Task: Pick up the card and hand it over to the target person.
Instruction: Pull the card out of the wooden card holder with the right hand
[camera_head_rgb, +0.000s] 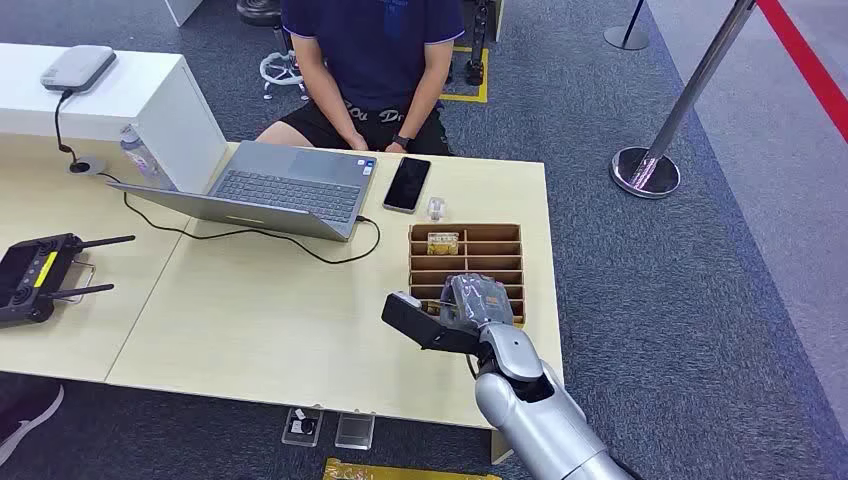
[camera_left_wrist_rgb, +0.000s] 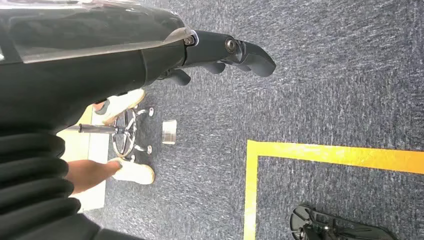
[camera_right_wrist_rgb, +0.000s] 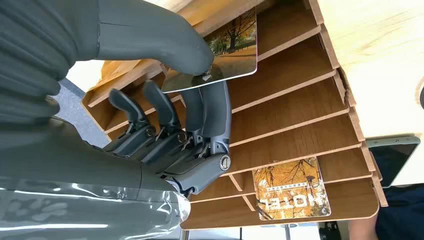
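My right hand (camera_head_rgb: 458, 312) hovers over the near end of a wooden slotted card rack (camera_head_rgb: 495, 262) on the table's right side. In the right wrist view the thumb and fingers (camera_right_wrist_rgb: 210, 115) pinch a card (camera_right_wrist_rgb: 235, 45) printed with autumn trees, its edge just above the rack's dividers (camera_right_wrist_rgb: 300, 100). A second card marked HOTEL (camera_right_wrist_rgb: 290, 189) lies in a far slot, seen also from the head as the card (camera_head_rgb: 442, 243). A person (camera_head_rgb: 370, 60) sits behind the table, hands in lap. My left hand (camera_left_wrist_rgb: 225, 52) hangs over the carpet, holding nothing.
An open laptop (camera_head_rgb: 270, 190) with its cable and a black phone (camera_head_rgb: 407, 183) lie between the rack and the person. A black controller (camera_head_rgb: 35, 275) sits at the left edge. A stanchion base (camera_head_rgb: 645, 172) stands on the carpet to the right.
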